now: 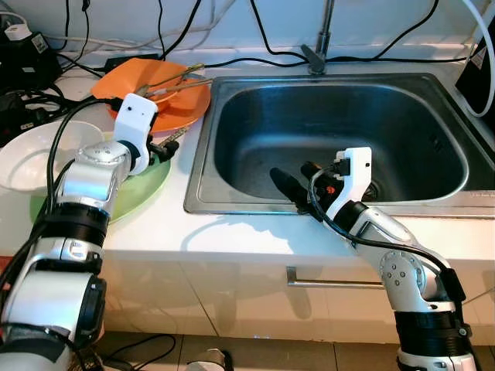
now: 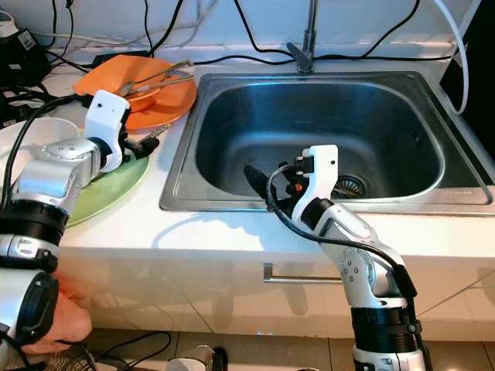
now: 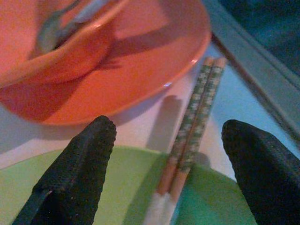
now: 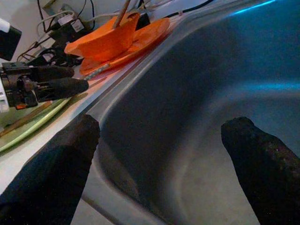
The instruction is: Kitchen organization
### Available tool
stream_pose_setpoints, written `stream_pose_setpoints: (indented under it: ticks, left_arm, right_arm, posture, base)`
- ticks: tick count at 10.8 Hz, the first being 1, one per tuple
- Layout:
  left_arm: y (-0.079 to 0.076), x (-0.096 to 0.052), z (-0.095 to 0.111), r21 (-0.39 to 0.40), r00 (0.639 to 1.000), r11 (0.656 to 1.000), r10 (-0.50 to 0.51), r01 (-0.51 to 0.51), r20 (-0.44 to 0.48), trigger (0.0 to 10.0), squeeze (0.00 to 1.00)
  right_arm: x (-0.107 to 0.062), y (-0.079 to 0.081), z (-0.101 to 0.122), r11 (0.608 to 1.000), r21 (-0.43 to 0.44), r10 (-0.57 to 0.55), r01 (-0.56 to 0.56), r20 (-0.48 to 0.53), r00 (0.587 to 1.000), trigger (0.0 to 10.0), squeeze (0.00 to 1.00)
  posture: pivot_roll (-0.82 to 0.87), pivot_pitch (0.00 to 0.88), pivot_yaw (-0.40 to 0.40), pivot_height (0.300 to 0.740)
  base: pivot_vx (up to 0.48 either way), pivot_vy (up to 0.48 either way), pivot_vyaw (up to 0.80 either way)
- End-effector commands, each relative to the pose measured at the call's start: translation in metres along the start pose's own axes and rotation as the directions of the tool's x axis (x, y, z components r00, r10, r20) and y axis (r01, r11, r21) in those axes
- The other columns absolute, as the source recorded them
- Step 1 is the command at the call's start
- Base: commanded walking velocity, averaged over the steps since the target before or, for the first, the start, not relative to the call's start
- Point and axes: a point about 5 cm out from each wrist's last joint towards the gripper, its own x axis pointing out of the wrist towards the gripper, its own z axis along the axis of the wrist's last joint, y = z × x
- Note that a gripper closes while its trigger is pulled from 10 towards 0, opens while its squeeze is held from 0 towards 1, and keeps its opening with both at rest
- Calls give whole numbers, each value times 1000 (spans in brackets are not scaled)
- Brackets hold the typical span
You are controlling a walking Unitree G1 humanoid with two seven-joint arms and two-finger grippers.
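Note:
A pair of patterned chopsticks [image 3: 193, 123] lies with one end on the rim of a green plate [image 1: 144, 184] and the other pointing at the orange plate [image 1: 179, 106]. My left gripper [image 3: 166, 176] hovers open just over them, one finger on each side, not touching. An orange bowl [image 1: 133, 78] holding metal utensils [image 1: 176, 79] sits on the orange plate. A white bowl [image 1: 37, 153] rests on the green plate, partly behind my left arm. My right gripper [image 1: 298, 185] hangs open and holds nothing above the steel sink [image 1: 433, 124], near its front wall.
The faucet [image 1: 320, 40] stands behind the sink. Black cables and a power strip [image 1: 22, 48] crowd the back left of the counter. The drain [image 2: 349, 185] lies just right of my right wrist. A drawer handle [image 1: 329, 283] runs below the counter edge.

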Motion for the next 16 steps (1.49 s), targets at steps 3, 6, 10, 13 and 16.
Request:
stream_pose_setpoints:
  ticks: [3,6,10,13,16]
  left_arm:
    - [-1,3,-17,-10,996,999,-38,37,-81,10000,0]
    - [-2,4,-21,-18,995,998,-58,57,-86,1373,0]
    - [0,4,-27,-29,993,997,-70,68,-90,0,0]
    - [1,4,-25,-29,995,998,-66,64,-78,0,0]
    - [1,5,-19,-34,997,998,-61,59,-50,0,0]
  right_arm:
    - [-3,-1,-8,1000,13,-19,19,-29,999,10000,1000]
    - [-2,0,-9,1000,15,-14,15,-33,999,10000,1000]
    - [-4,1,-12,1000,20,-16,16,-40,999,10000,1000]
    - [-3,1,-12,1000,18,-19,20,-38,999,10000,1000]
    - [-2,1,-12,1000,14,-22,23,-35,999,10000,1000]
  posture:
    - [226,85,103,740]
    - [227,91,102,740]
    - [229,95,100,740]
    - [231,92,103,740]
    - [229,88,103,740]
  base:
    - [0,0,0]
    - [0,0,0]
    - [0,0,0]
    - [0,0,0]
    - [0,0,0]
